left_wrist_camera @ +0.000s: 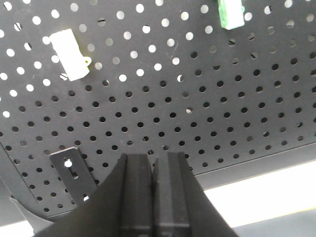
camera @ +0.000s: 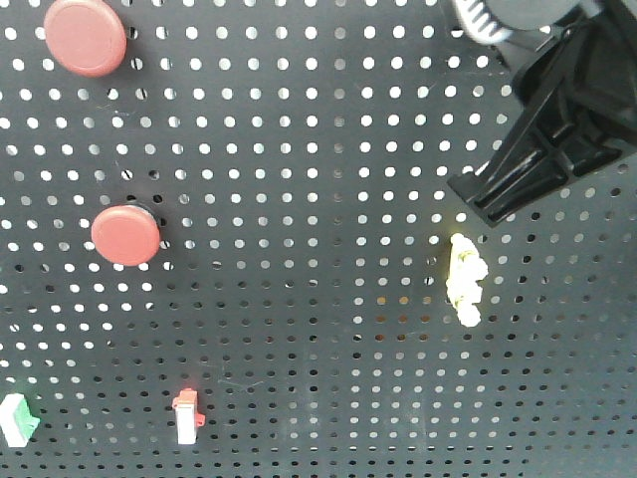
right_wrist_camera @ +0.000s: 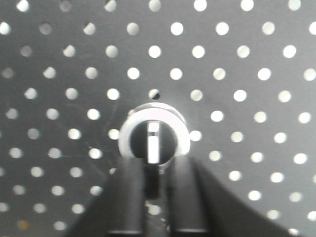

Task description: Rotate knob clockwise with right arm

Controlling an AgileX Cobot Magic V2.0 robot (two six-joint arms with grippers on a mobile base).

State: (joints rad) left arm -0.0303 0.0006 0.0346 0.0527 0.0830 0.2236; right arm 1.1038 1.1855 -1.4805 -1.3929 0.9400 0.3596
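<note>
The knob (right_wrist_camera: 153, 140) sits at the centre of the right wrist view: a shiny silver ring on the perforated panel (right_wrist_camera: 247, 98), with its bar handle standing vertical. My right gripper (right_wrist_camera: 154, 160) comes up from below, and its two black fingers (right_wrist_camera: 131, 187) close narrowly on either side of the handle's lower part. In the front view the right gripper (camera: 478, 194) presses against the panel at the upper right and hides most of the knob. My left gripper (left_wrist_camera: 153, 158) points at the panel's lower edge, fingers pressed together on nothing.
Two red push buttons (camera: 85, 37) (camera: 125, 235) are on the panel's left. A yellow toggle (camera: 465, 281) sits just below the right gripper. A red-and-white switch (camera: 186, 418) and a green-and-white one (camera: 18, 418) sit low. A slotted bracket (left_wrist_camera: 71, 173) is near the left gripper.
</note>
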